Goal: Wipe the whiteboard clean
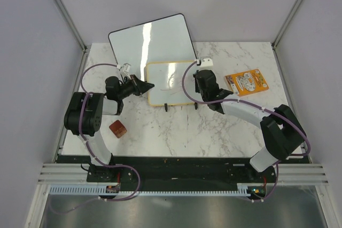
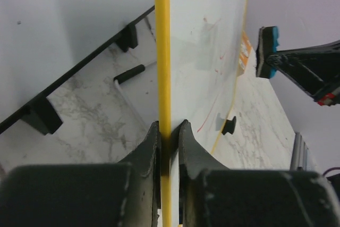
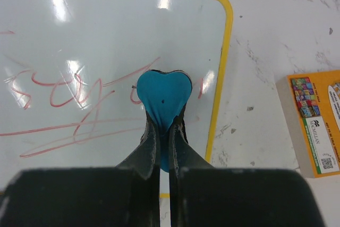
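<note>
**Small whiteboard clamped, eraser at its face**

My left gripper (image 2: 170, 128) pinches the yellow left edge of the whiteboard (image 2: 202, 51). My right gripper (image 3: 164, 126) is clamped on one blue heart-shaped eraser (image 3: 163, 95), held before the red scribbles (image 3: 69, 97); I cannot tell if it touches. The whiteboard stands mid-table on black feet, long axis left to right, face toward the arms. Behind it leans one black-framed board (image 1: 152, 38). I also count one orange box (image 1: 246, 82) and one brown block (image 1: 117, 128).
</note>
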Robot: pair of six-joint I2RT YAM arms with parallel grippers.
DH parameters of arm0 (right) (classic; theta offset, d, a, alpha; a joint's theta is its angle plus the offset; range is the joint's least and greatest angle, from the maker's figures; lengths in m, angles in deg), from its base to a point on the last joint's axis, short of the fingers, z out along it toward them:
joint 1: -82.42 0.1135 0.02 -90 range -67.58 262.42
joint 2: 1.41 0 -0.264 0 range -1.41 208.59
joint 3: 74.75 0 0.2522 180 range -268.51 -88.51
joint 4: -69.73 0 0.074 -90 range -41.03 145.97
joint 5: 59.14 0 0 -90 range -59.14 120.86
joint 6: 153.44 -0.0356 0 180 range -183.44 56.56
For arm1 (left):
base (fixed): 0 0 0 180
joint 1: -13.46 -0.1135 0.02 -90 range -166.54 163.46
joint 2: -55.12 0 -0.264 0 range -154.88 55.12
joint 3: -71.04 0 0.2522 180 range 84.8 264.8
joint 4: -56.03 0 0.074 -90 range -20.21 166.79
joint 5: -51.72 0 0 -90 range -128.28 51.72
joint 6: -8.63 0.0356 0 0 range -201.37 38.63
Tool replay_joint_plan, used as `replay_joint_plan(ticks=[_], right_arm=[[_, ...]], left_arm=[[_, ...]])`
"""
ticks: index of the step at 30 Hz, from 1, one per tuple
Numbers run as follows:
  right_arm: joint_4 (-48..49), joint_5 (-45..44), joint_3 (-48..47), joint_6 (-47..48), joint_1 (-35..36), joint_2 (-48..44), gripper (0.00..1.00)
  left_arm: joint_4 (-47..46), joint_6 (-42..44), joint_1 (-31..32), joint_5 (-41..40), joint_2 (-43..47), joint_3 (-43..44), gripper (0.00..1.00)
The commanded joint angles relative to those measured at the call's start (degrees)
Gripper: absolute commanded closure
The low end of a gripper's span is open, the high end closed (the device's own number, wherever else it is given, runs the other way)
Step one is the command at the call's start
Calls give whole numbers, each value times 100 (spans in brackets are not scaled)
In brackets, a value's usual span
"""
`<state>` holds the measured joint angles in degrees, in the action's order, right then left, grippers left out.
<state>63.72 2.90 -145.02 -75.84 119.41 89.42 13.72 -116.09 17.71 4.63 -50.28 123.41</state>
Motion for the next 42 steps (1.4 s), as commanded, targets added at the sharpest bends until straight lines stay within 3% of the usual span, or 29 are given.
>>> replay_joint_plan(ticks=[1, 16, 21, 32, 36, 42], right_arm=[[253, -78, 122, -96, -104, -74, 100], [578, -358, 413, 36, -192, -65, 100], [930, -473, 422, 177, -219, 381, 100], [1352, 896, 527, 124, -201, 752, 100], [1519, 1214, 518, 142, 70, 770, 100], [1282, 1013, 97, 361, 860, 1103, 100]], left_arm=[[228, 150, -3, -328, -165, 164, 98], [465, 176, -3, -829, 179, -249, 98], [519, 185, -3, -776, 161, -196, 98], [475, 220, -3, -662, 126, -178, 98], [457, 229, -3, -618, 117, -170, 98], [360, 238, -3, -547, 117, -196, 98]])
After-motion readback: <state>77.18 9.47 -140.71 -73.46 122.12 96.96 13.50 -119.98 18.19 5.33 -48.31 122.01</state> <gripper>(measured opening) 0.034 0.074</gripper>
